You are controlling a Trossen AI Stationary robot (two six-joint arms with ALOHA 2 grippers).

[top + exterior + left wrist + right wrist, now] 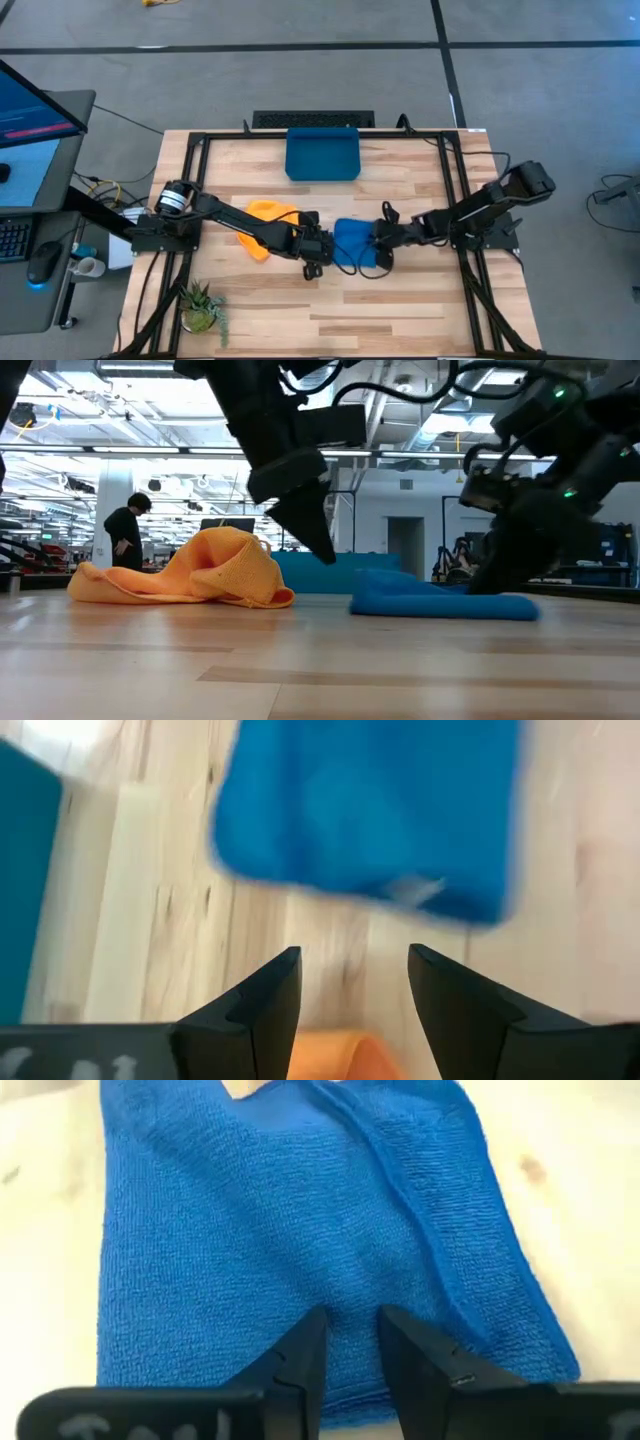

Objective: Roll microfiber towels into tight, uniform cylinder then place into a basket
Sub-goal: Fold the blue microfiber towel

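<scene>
I have the blue microfiber towel (pixel 352 240) lying folded flat near the middle of the high view, with both arms meeting over it. The right end effector (pixel 348 1342) sits directly on the towel's right-hand edge, its fingers drawn close with only a narrow slot between them; I judge it is pinching a fold of the cloth, though the contact itself is hidden. The left end effector (pixel 348 982) hangs released just off the towel's left edge, fingers spread, with bare worktop (pixel 400 310) under it. In the low view the towel's long axis runs left to right. So the right arm is the nearer one, and any roll starts from its side toward the left. The yellow-orange towel (pixel 268 222) lies crumpled left of centre; the basket (pixel 322 154) waits empty at top centre.
</scene>
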